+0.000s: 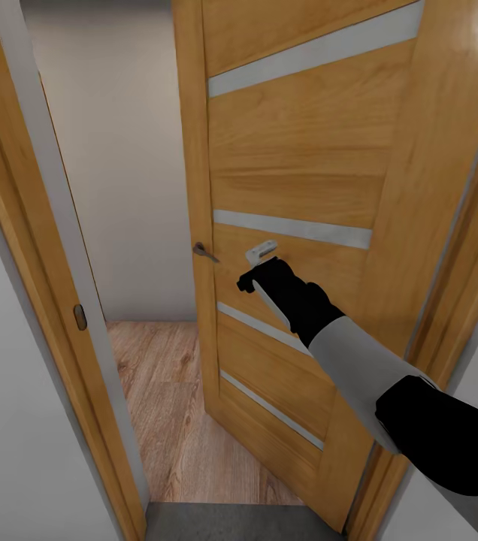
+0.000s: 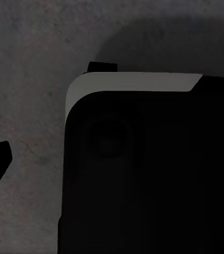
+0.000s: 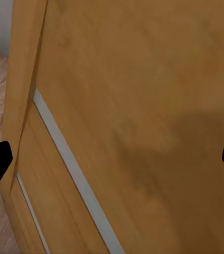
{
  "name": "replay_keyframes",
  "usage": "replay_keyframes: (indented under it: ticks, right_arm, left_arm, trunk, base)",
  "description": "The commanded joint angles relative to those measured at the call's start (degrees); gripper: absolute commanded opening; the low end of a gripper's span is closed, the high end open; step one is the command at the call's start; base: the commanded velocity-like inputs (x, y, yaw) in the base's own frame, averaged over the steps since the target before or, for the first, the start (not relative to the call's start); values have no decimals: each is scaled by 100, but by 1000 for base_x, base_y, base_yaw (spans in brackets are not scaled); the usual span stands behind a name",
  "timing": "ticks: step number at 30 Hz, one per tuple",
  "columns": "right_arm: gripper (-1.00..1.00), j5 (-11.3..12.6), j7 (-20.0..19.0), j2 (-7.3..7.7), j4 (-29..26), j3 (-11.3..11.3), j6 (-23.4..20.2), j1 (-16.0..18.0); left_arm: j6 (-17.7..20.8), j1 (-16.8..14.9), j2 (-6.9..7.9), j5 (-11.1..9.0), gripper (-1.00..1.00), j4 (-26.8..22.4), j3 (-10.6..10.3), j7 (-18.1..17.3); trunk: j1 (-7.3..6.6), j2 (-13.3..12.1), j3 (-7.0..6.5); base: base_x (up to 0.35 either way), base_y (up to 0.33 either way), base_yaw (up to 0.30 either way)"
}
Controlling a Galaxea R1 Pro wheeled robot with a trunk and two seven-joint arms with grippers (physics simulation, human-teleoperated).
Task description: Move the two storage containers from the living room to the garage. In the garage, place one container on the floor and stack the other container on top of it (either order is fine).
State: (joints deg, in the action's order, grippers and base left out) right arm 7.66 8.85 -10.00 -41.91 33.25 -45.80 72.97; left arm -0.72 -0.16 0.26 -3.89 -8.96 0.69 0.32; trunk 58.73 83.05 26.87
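Right pincer [image 1: 260, 255], fingers apart and clamped on nothing, pressed near the wooden door [image 1: 307, 173] just beside its handle [image 1: 205, 252]; left pincer state indeterminate; storage containers unlocated here; judged light, stiff, best gripped by a wall rim.

Even, bright light on the door [image 1: 299, 188], glare at its upper right; the left wrist view is dim, shadowed and soft.

Home interior showing: wood door [image 1: 299, 225] standing ajar, plank floor [image 1: 164, 391] lying beyond, grey concrete [image 1: 231, 522] lying at threshold
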Motion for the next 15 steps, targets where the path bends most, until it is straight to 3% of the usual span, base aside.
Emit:
replay_keyframes:
  ticks: [1, 8, 12, 15]
  right_arm:
    - [100, 61, 55, 0, -3, 15, -18, 6]
    - [100, 71, 54, 0, -639, 10, -306, 6]
    - [100, 77, 58, 0, -1162, 14, -671, 6]
    - [100, 83, 67, 0, -1208, 15, -714, 6]
  left_arm:
    - [-7, -2, 0, -41, 100, -1, 3, -5]
    - [-7, -2, 1, -41, 100, -1, 2, -51]
    - [-7, -2, 1, -41, 100, -1, 3, -32]
    - [-7, -2, 1, -41, 100, -1, 2, -20]
  trunk:
    - [0, 3, 6]
    - [0, 3, 6]
    - [0, 3, 6]
    - [0, 3, 6]
  base:
    - [103, 0, 0]
    - [262, 0, 0]
    - [74, 0, 0]
    - [8, 0, 0]
